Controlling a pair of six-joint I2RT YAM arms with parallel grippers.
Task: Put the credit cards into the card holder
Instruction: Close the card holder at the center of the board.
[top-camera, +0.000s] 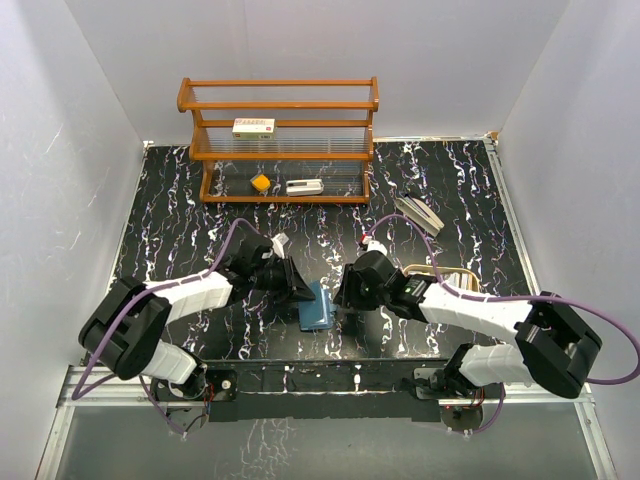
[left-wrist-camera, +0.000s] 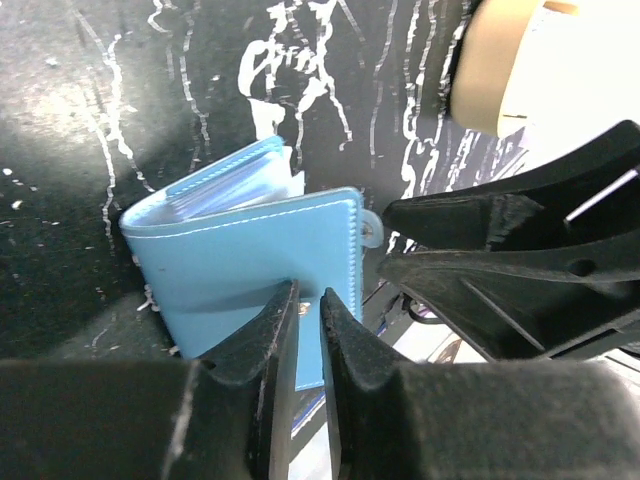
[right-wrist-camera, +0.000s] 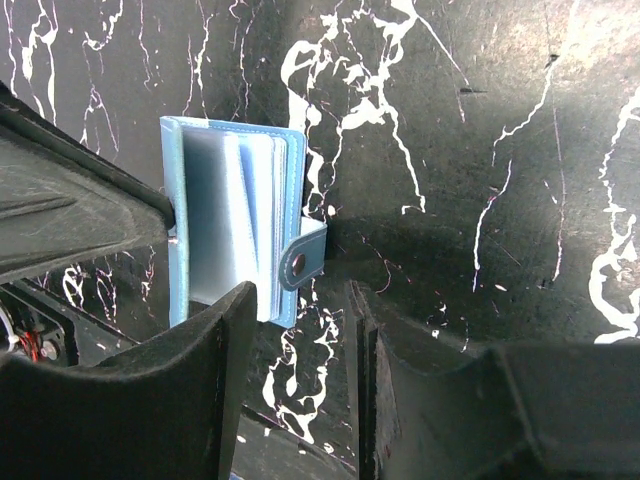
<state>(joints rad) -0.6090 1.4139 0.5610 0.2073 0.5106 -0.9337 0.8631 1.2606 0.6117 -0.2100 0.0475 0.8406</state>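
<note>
Top view: the holder (top-camera: 318, 306) stands on the table (top-camera: 190, 210) between the two claws. The left claw (top-camera: 298, 286) touches it from the left. The right claw (top-camera: 345, 296) is just beside it on the right. The cards (top-camera: 420, 212) lie well apart, farther back on the right, nearer the right arm.

Left wrist view: the left claw (left-wrist-camera: 308, 335) is narrow and touches the outer face of the holder's (left-wrist-camera: 250, 265) cover. The fold is to the left and the tab (left-wrist-camera: 370, 228) to the right.

Right wrist view: the right claw (right-wrist-camera: 300, 345) is wide and holds nothing. The holder (right-wrist-camera: 230, 225) stands ahead and a bit left, half open, with its tab (right-wrist-camera: 298, 262) just above the gap. I think the right arm should fetch a card.
</note>
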